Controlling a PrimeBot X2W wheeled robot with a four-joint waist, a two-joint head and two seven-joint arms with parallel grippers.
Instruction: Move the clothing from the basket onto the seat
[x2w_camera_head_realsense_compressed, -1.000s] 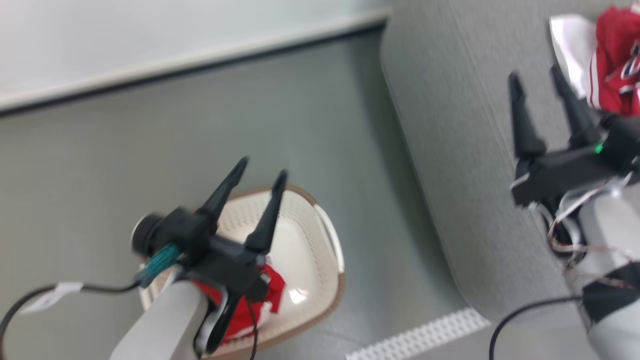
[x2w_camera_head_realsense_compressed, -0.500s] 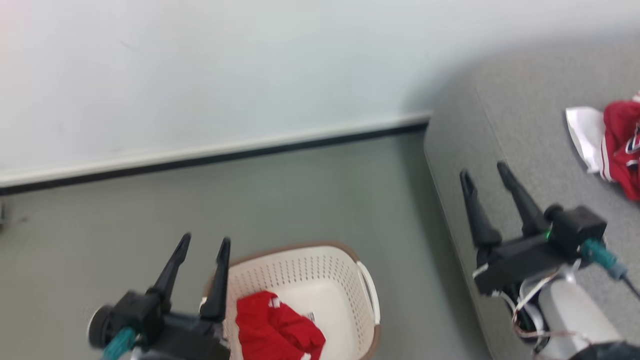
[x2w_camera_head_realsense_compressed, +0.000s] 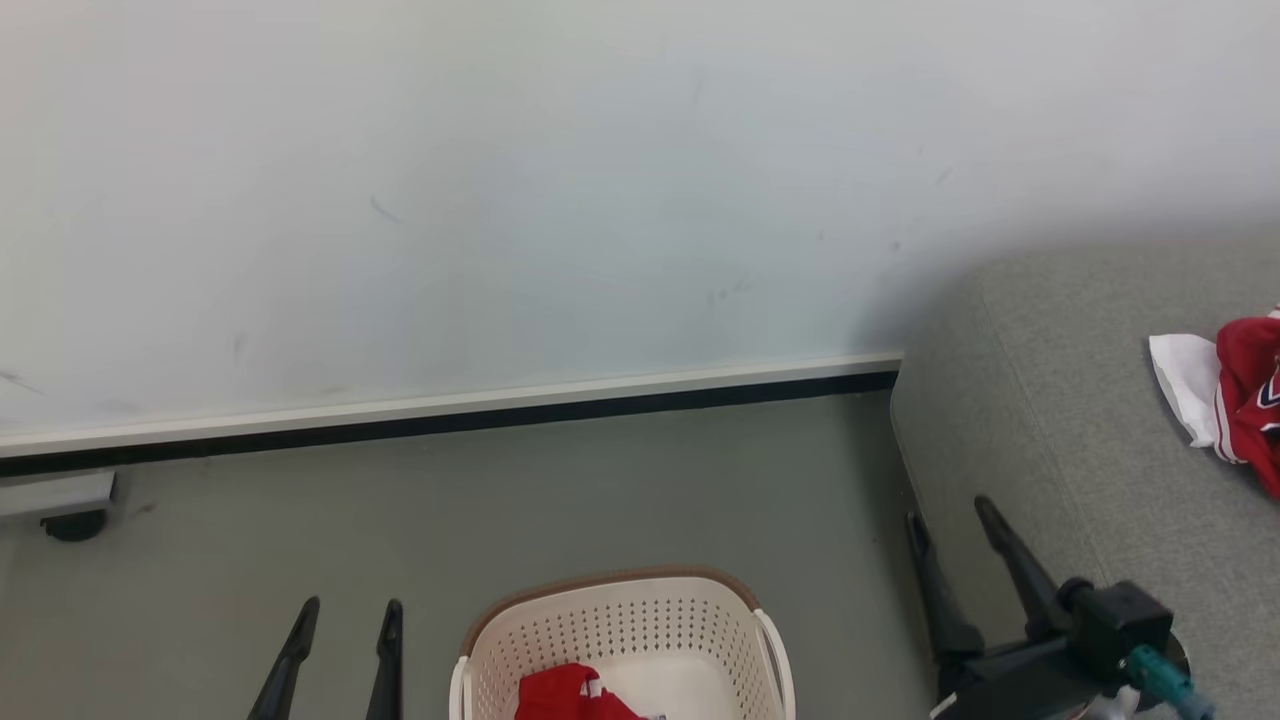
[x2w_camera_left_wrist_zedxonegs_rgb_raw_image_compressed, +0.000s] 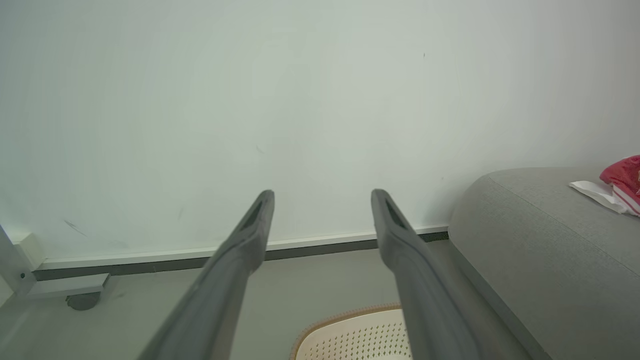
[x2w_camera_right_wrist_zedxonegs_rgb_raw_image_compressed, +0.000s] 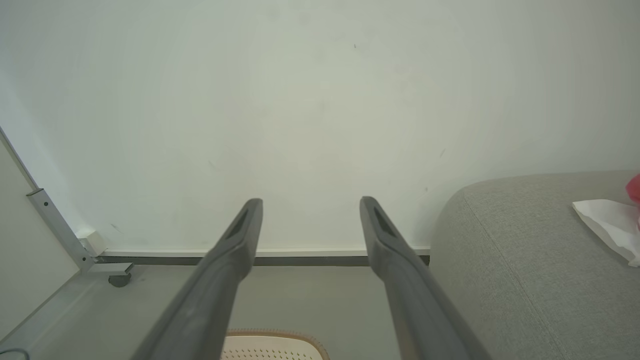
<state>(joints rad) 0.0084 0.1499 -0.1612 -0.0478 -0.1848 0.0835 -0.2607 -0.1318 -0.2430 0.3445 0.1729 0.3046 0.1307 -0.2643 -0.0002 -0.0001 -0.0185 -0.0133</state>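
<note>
The cream basket (x2w_camera_head_realsense_compressed: 625, 630) with a brown rim stands on the floor at the bottom of the head view. A red piece of clothing (x2w_camera_head_realsense_compressed: 570, 695) lies inside it. My left gripper (x2w_camera_head_realsense_compressed: 350, 608) is open and empty, to the left of the basket and apart from it. My right gripper (x2w_camera_head_realsense_compressed: 950, 512) is open and empty beside the front corner of the grey seat (x2w_camera_head_realsense_compressed: 1060, 470). More red clothing (x2w_camera_head_realsense_compressed: 1250, 400) lies on the seat on a white piece (x2w_camera_head_realsense_compressed: 1185, 385). The left wrist view shows open fingers (x2w_camera_left_wrist_zedxonegs_rgb_raw_image_compressed: 250, 240), the basket rim (x2w_camera_left_wrist_zedxonegs_rgb_raw_image_compressed: 350, 325) and the seat (x2w_camera_left_wrist_zedxonegs_rgb_raw_image_compressed: 550, 240).
A pale wall with a white and dark baseboard (x2w_camera_head_realsense_compressed: 450, 415) runs behind the grey floor. A metal frame foot with a caster (x2w_camera_head_realsense_compressed: 70, 510) sits at the far left, with its leg (x2w_camera_right_wrist_zedxonegs_rgb_raw_image_compressed: 55, 220) in the right wrist view. The seat's rounded corner is close to the basket.
The head camera has swung up, so the basket and both grippers have slid down the picture. The left gripper, earlier over the basket, is now left of it. Both stay open.
</note>
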